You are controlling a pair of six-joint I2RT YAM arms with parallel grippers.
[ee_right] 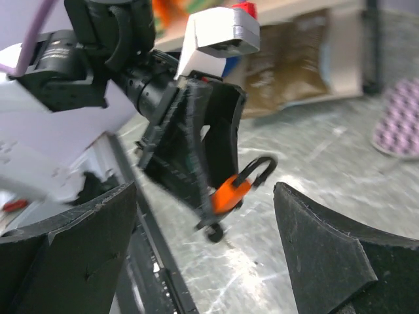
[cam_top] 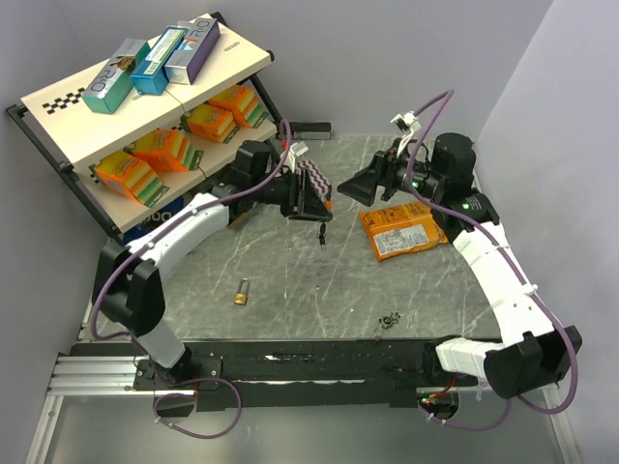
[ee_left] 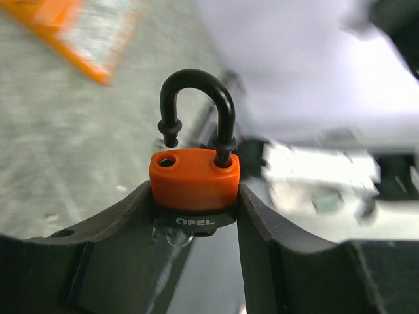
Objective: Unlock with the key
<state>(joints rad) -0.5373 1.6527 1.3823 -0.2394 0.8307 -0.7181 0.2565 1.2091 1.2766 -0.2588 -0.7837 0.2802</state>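
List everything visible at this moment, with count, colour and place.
orange padlock: one, orange body, black shackle open, held above the table
key: seemingly one, dark, hanging under that padlock
small padlock: one, brass, lying on the table near the left arm
metal bits: one small dark cluster near the table's front edge; too small to identify
pouch: one, orange, flat on the table by the right arm
boxes: three, teal, blue and purple, on the top shelf
packs: four, orange and green, on the middle shelf
shelf: one, cream with a black frame, far left
table: one, grey marble
left fingers: black, clamping the orange padlock
right fingers: black, spread, empty
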